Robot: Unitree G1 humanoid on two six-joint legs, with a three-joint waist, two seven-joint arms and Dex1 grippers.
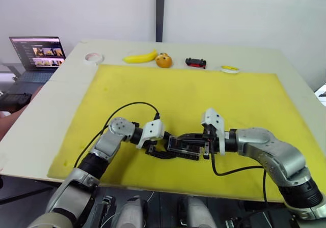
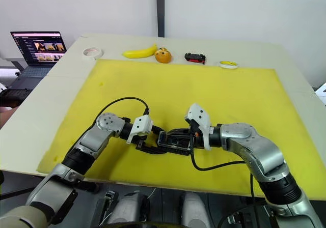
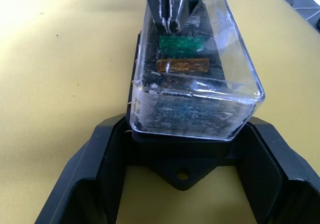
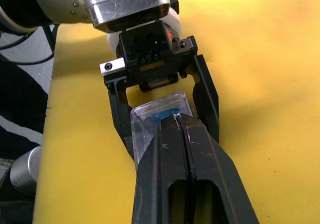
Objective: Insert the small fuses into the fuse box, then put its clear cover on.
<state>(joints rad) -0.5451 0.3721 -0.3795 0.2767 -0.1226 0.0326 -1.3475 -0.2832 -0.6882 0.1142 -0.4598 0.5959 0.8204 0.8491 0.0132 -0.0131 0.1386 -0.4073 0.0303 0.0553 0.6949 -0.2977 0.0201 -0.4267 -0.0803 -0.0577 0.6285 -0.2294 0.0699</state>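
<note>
The fuse box, clear cover on, lies lengthwise between my gripping left tool and my shut right tool pressing on top.

Looks like a robotics lab: plain white walls, a bare worktable under a yellow foam mat, a laptop running alongside.

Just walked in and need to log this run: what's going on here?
The robot is working with both arms at the near edge of the yellow mat. The clear cover already sits over the fuse box, with green and amber fuses showing under it. The left gripper grips one end; the right gripper, shut, presses on top.
</note>
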